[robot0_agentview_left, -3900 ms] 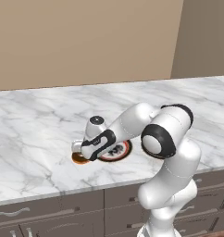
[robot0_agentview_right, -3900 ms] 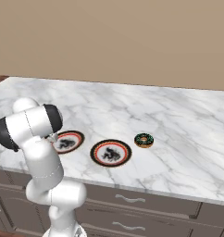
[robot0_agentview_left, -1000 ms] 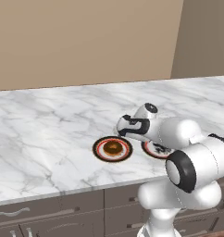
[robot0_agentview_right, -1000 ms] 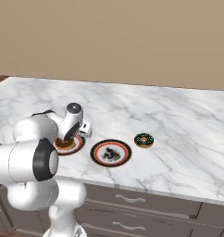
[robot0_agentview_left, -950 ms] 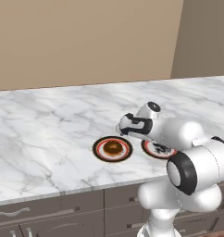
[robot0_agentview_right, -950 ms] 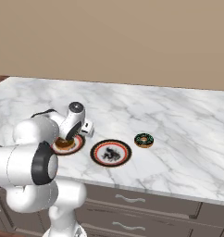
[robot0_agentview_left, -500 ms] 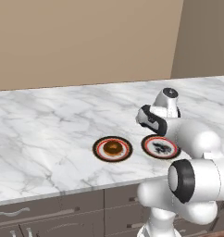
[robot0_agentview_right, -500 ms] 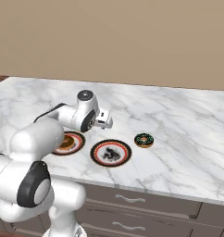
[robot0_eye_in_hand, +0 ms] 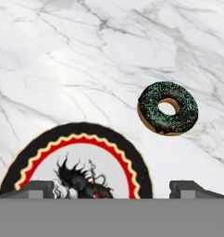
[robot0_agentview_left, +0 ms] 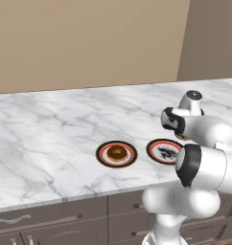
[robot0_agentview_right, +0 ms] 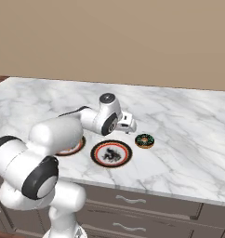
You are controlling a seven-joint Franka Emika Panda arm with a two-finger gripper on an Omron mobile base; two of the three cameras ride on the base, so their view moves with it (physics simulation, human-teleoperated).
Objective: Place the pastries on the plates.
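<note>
Your gripper (robot0_agentview_right: 131,125) has swung from the left plate (robot0_agentview_left: 116,153), where the brown pastry (robot0_agentview_left: 117,152) now sits, toward the glazed donut (robot0_eye_in_hand: 168,108). It hangs wide open, holding nothing. The donut lies on the marble counter (robot0_agentview_right: 179,121) beside the bare second plate (robot0_agentview_right: 111,154), about midway between the front and back edges.

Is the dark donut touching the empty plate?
Apart. The hand view shows bare marble counter between the dark donut and the empty plate; the right base view shows that gap too.

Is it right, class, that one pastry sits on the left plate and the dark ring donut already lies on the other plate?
Not quite. The dark ring donut lies on the marble counter beside the other plate, apart from it, as the hand view shows. One pastry does sit on the left plate.
</note>
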